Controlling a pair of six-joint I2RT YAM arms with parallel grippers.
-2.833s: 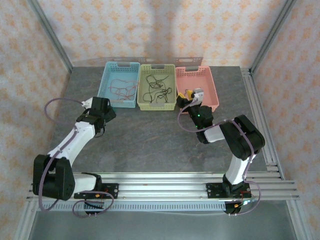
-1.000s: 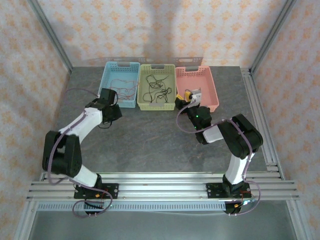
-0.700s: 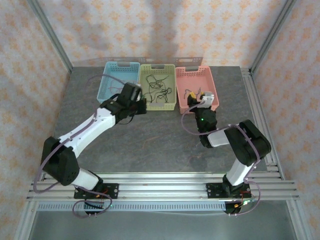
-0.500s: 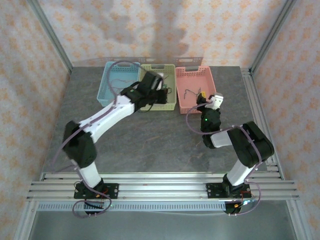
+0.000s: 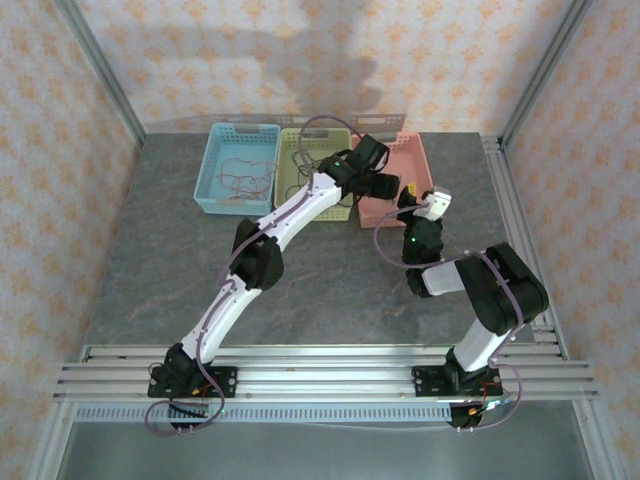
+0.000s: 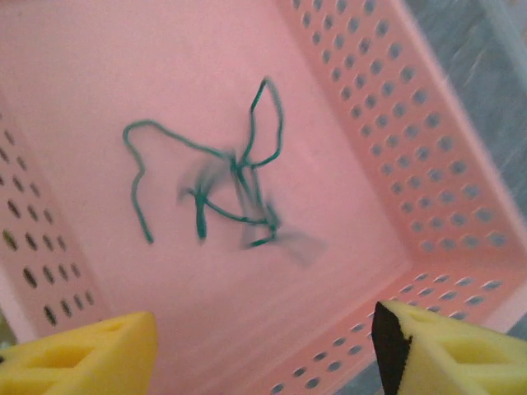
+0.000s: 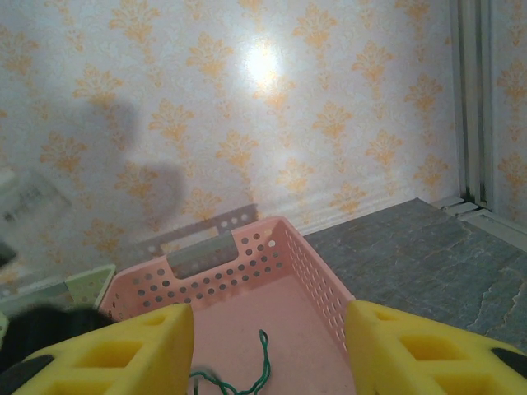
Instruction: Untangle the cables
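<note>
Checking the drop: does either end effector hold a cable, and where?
Nothing held: left end effector and right end effector open; green cable lies loose in pink basket.

Entry: lettering, labels, brands, numbers, signs. None could be read on any surface in view.
</note>
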